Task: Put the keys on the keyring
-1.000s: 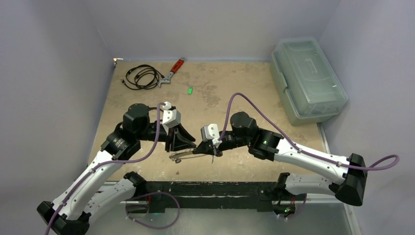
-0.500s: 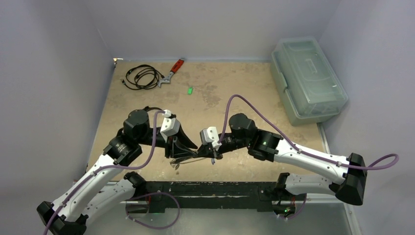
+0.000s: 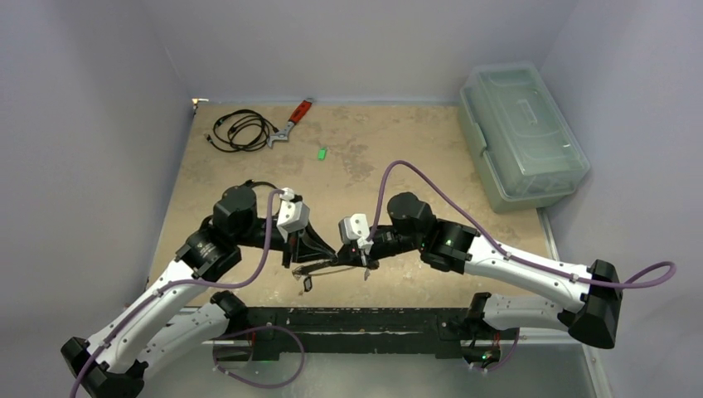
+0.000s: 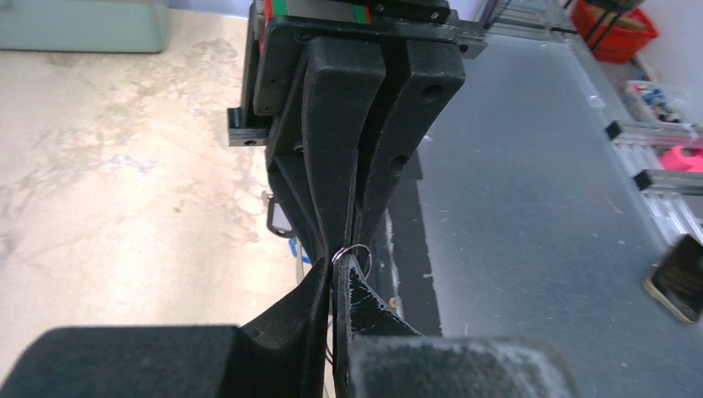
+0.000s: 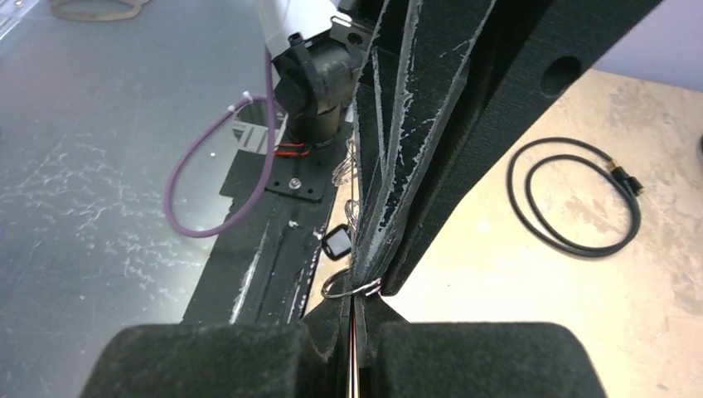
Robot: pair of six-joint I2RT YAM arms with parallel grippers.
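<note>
My left gripper [image 3: 313,251] and right gripper [image 3: 363,254] meet tip to tip above the table's near edge. The left gripper [image 4: 341,264] is shut on the thin grey keyring [image 3: 332,266], held edge-on. A dark key tag with white [image 3: 307,283] dangles from the ring and shows in the left wrist view [image 4: 278,220] beside a blue bit [image 4: 295,249]. The right gripper [image 5: 358,300] is shut on a thin flat key, seen edge-on, with its small wire ring [image 5: 346,287] right at the left gripper's tips. The green key [image 3: 321,152] lies alone on the table farther back.
A coiled black cable [image 3: 240,130] and a red-handled wrench [image 3: 292,122] lie at the back left. A clear lidded box [image 3: 521,133] stands at the back right. The black base rail [image 3: 365,319] runs just below the grippers.
My left gripper has moved a little nearer. The dark tag now hangs lower. The right gripper has barely moved.
</note>
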